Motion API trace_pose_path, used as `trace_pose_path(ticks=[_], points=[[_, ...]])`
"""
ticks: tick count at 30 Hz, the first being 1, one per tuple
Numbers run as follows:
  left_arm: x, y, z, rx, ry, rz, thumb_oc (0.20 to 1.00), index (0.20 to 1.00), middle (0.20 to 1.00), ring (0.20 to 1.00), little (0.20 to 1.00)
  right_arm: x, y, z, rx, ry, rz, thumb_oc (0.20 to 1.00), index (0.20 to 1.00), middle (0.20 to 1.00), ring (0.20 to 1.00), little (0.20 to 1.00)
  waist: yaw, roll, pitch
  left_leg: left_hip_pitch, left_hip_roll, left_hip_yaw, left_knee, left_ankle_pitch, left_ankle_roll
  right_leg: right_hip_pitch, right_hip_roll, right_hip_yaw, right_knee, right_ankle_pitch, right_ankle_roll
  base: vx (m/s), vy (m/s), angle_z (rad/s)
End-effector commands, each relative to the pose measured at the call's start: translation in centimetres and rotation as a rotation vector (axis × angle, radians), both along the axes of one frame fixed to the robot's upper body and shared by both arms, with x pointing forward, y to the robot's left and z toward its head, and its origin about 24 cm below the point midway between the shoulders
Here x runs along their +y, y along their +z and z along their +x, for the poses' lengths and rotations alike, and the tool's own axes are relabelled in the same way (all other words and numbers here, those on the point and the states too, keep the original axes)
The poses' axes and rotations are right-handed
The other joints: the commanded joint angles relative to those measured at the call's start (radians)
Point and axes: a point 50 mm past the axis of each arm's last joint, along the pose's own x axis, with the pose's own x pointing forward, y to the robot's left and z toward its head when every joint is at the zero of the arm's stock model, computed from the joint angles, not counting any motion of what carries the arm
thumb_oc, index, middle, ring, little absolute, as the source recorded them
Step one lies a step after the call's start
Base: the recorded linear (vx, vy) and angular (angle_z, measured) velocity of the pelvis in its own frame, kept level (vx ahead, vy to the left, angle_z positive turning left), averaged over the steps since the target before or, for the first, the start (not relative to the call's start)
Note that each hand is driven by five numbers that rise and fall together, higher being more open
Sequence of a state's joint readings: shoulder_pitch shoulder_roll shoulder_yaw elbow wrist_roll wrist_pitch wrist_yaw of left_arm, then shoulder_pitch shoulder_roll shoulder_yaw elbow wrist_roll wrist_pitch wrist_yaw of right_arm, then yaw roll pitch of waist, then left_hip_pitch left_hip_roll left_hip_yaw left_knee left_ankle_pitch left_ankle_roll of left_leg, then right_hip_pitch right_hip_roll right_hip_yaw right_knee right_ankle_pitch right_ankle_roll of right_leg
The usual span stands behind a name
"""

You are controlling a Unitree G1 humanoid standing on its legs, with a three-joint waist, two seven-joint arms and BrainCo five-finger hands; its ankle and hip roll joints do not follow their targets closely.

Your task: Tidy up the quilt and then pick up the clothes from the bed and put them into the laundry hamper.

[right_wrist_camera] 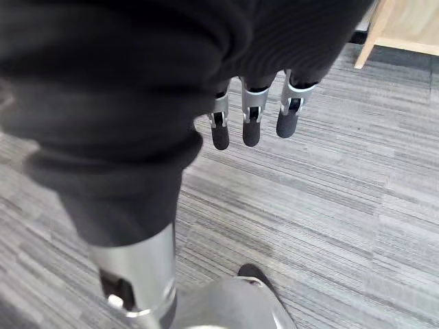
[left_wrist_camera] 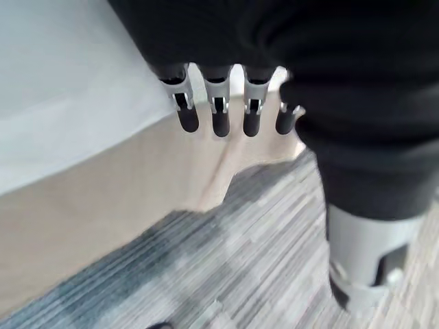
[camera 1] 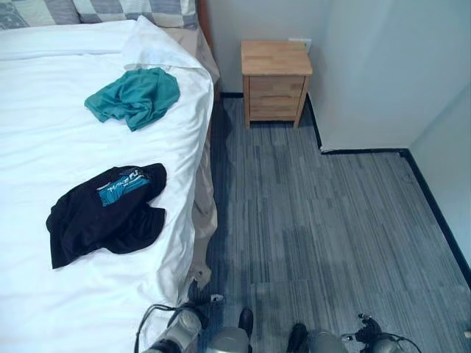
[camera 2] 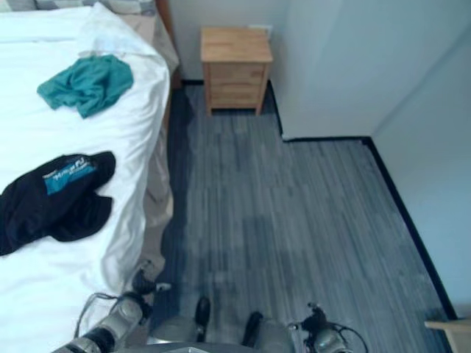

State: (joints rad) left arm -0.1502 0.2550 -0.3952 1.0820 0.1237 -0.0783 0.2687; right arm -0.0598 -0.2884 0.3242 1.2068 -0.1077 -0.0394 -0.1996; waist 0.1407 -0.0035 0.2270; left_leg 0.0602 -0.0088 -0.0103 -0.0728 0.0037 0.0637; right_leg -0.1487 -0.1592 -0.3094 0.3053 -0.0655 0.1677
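Observation:
A white quilt point(camera 1: 51, 147) lies spread over the bed, with one corner point(camera 1: 151, 48) folded back near the pillows. On it a crumpled teal garment point(camera 1: 136, 95) lies toward the head end. A black garment with a teal print point(camera 1: 103, 209) lies nearer to me, close to the bed's right edge. My left hand point(left_wrist_camera: 219, 103) hangs low beside the bed's beige skirt point(left_wrist_camera: 103, 199), fingers straight and holding nothing. Over the grey floor my right hand point(right_wrist_camera: 250, 116) hangs with straight fingers, also holding nothing.
A wooden nightstand point(camera 1: 274, 81) stands against the wall right of the bed's head. Checked pillows point(camera 1: 110, 11) lie at the head end. Striped grey floor point(camera 1: 331, 220) stretches right of the bed to the white walls. A light wooden piece point(camera 2: 449, 327) shows at the lower right.

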Motion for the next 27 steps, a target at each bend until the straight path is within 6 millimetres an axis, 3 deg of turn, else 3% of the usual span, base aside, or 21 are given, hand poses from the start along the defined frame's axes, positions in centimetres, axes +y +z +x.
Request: trace_pose_path(ticks=[1, 2, 3, 5, 7, 8, 12, 13, 15, 18, 19, 20, 21, 22, 23, 25, 26, 27], points=[[-1.2, 0.3, 1.0, -0.036, -0.035, -0.003, 1.000, 1.000, 1.000, 1.000, 1.000, -1.1, 0.8, 1.2, -0.054, -0.020, -0.025, 1.000, 1.000, 1.000, 1.000, 1.000, -0.007, 0.017, 0.023, -0.047, -0.027, -0.066, -0.013, -0.050, -0.055, 0.075, 0.068, 0.148, -0.204, -0.032, -0.026, 0.07, -0.108, 0.50], [-1.2, 0.3, 1.0, -0.036, -0.035, -0.003, 1.000, 1.000, 1.000, 1.000, 1.000, -1.1, 0.8, 1.2, -0.054, -0.020, -0.025, 1.000, 1.000, 1.000, 1.000, 1.000, -0.007, 0.017, 0.022, -0.047, -0.027, -0.066, -0.013, -0.050, -0.055, 0.075, 0.068, 0.148, -0.205, -0.032, -0.026, 0.10, -0.126, 1.01], [-1.6, -0.2, 0.6, 0.002, -0.081, 0.015, 1.000, 1.000, 1.000, 1.000, 1.000, -2.0, 0.5, 0.1, 0.008, -0.020, -0.061, 1.000, 1.000, 1.000, 1.000, 1.000, -0.022, 0.007, 0.003, -0.048, -0.034, -0.083, 0.001, -0.067, -0.055, 0.106, 0.059, 0.220, -0.310, -0.009, -0.040, 0.10, -0.126, 0.88], [-1.9, -0.5, 0.0, 0.020, -0.052, -0.004, 1.000, 1.000, 1.000, 1.000, 1.000, -1.8, 0.2, -0.7, 0.021, -0.026, -0.058, 1.000, 1.000, 1.000, 1.000, 1.000, -0.033, -0.003, -0.016, -0.034, -0.034, -0.088, 0.013, -0.093, -0.056, 0.135, 0.051, 0.212, -0.348, 0.014, -0.028, 0.18, -0.252, 0.82], [-1.8, -1.2, -1.3, 0.068, -0.035, -0.015, 1.000, 1.000, 1.000, 1.000, 1.000, -2.0, 0.1, -1.4, 0.056, 0.011, -0.072, 1.000, 1.000, 1.000, 1.000, 1.000, -0.036, -0.005, -0.044, -0.010, -0.022, -0.091, 0.018, -0.106, -0.066, 0.182, 0.061, 0.214, -0.393, 0.025, -0.038, 0.21, -0.227, 0.65], [3.8, -2.0, -5.4, 0.192, 0.212, -0.017, 1.000, 1.000, 1.000, 1.000, 1.000, -0.3, 0.5, 1.1, -0.079, -0.158, 0.094, 1.000, 1.000, 1.000, 1.000, 1.000, -0.149, -0.025, 0.054, 0.015, 0.066, 0.103, -0.014, -0.124, -0.098, 0.050, -0.020, 0.032, -0.305, 0.051, -0.018, 0.10, -0.038, 0.00], [3.6, -2.1, -5.5, 0.204, 0.202, -0.027, 1.000, 1.000, 1.000, 1.000, 1.000, -0.4, 0.5, 1.1, -0.076, -0.167, 0.095, 1.000, 1.000, 1.000, 1.000, 1.000, -0.154, -0.019, 0.047, 0.021, 0.069, 0.110, -0.014, -0.129, -0.102, 0.054, -0.029, 0.001, -0.289, 0.049, -0.016, 0.17, -0.017, 0.16], [3.6, -2.0, -5.4, 0.202, 0.189, -0.027, 1.000, 1.000, 1.000, 1.000, 1.000, -0.2, 0.3, 0.7, -0.061, -0.168, 0.100, 1.000, 1.000, 1.000, 1.000, 1.000, -0.155, -0.013, 0.037, 0.031, 0.074, 0.115, -0.014, -0.140, -0.105, 0.061, -0.031, -0.039, -0.274, 0.036, -0.017, 0.24, -0.065, -0.26], [3.7, -2.0, -5.4, 0.205, 0.160, 0.006, 1.000, 1.000, 1.000, 1.000, 1.000, 0.0, 0.3, 0.9, -0.063, -0.150, 0.101, 1.000, 1.000, 1.000, 1.000, 1.000, -0.159, -0.007, 0.030, 0.049, 0.082, 0.113, -0.014, -0.153, -0.110, 0.059, -0.022, -0.039, -0.251, 0.013, -0.027, 0.32, -0.074, -0.39], [3.8, -2.1, -5.9, 0.237, 0.121, 0.047, 1.000, 1.000, 1.000, 1.000, 1.000, 0.2, 0.4, 1.4, -0.061, -0.110, 0.091, 1.000, 1.000, 1.000, 1.000, 1.000, -0.155, 0.000, 0.025, 0.055, 0.092, 0.105, 0.054, -0.194, -0.115, 0.065, -0.012, -0.040, -0.236, -0.023, -0.049, 0.23, -0.072, -0.12], [3.8, -2.2, -6.1, 0.252, 0.117, 0.054, 1.000, 1.000, 1.000, 1.000, 1.000, 0.1, 0.5, 1.6, -0.063, -0.093, 0.085, 1.000, 1.000, 1.000, 1.000, 1.000, -0.151, 0.000, 0.026, 0.038, 0.095, 0.106, 0.137, -0.202, -0.126, 0.081, -0.003, -0.042, -0.239, -0.041, -0.063, 0.25, -0.162, -0.05], [3.7, -2.3, -6.0, 0.258, 0.111, 0.060, 1.000, 1.000, 1.000, 1.000, 1.000, -0.1, 0.9, 2.5, -0.080, -0.063, 0.070, 1.000, 1.000, 1.000, 1.000, 1.000, -0.125, -0.007, 0.046, -0.034, 0.103, 0.108, 0.377, -0.138, -0.162, 0.135, 0.022, -0.043, -0.255, -0.066, -0.097, 0.25, -0.162, -0.02], [3.7, -2.3, -6.0, 0.258, 0.111, 0.060, 1.000, 1.000, 1.000, 1.000, 1.000, -0.1, 0.9, 2.5, -0.080, -0.063, 0.070, 1.000, 1.000, 1.000, 1.000, 1.000, -0.127, -0.008, 0.044, -0.039, 0.101, 0.106, 0.377, -0.136, -0.162, 0.132, 0.020, -0.044, -0.256, -0.064, -0.097, 0.28, -0.232, 0.02], [3.5, -2.1, -5.5, 0.238, 0.101, 0.066, 1.000, 1.000, 1.000, 1.000, 1.000, -0.1, 1.5, 3.8, -0.126, -0.043, 0.070, 1.000, 1.000, 1.000, 1.000, 1.000, -0.096, -0.013, 0.079, -0.119, 0.111, 0.072, 0.559, -0.052, -0.185, 0.170, 0.032, -0.043, -0.263, -0.078, -0.123, 0.22, -0.246, 0.04], [3.6, -1.9, -4.7, 0.222, 0.082, 0.089, 1.000, 1.000, 1.000, 1.000, 1.000, -0.2, 2.0, 4.8, -0.160, -0.040, 0.062, 1.000, 1.000, 1.000, 1.000, 1.000, -0.071, -0.043, 0.111, -0.245, 0.118, 0.094, 0.705, -0.076, -0.173, 0.202, 0.027, -0.048, -0.277, -0.094, -0.131, 0.36, -0.267, -0.08], [3.6, -1.5, -4.0, 0.185, 0.099, 0.079, 1.000, 1.000, 1.000, 1.000, 1.000, -0.2, 2.3, 5.4, -0.170, -0.012, 0.048, 1.000, 1.000, 1.000, 1.000, 1.000, -0.035, -0.047, 0.113, -0.357, 0.048, 0.112, 0.641, -0.135, -0.151, 0.254, 0.047, -0.032, -0.310, -0.120, -0.127, 0.44, -0.065, -0.18], [3.4, -1.5, -3.9, 0.174, 0.103, 0.070, 1.000, 1.000, 1.000, 1.000, 1.000, -0.2, 2.3, 5.5, -0.171, -0.004, 0.044, 1.000, 1.000, 1.000, 1.000, 1.000, -0.020, -0.045, 0.103, -0.385, 0.036, 0.133, 0.544, -0.133, -0.139, 0.279, 0.061, -0.024, -0.327, -0.136, -0.122, 0.35, 0.033, -0.23], [3.5, -1.5, -3.9, 0.174, 0.103, 0.070, 1.000, 1.000, 1.000, 1.000, 1.000, -0.2, 2.3, 5.5, -0.171, -0.004, 0.044, 1.000, 1.000, 1.000, 1.000, 1.000, -0.021, -0.047, 0.101, -0.384, 0.033, 0.135, 0.536, -0.128, -0.138, 0.276, 0.058, -0.025, -0.328, -0.135, -0.121, 0.71, 0.119, -0.25]])
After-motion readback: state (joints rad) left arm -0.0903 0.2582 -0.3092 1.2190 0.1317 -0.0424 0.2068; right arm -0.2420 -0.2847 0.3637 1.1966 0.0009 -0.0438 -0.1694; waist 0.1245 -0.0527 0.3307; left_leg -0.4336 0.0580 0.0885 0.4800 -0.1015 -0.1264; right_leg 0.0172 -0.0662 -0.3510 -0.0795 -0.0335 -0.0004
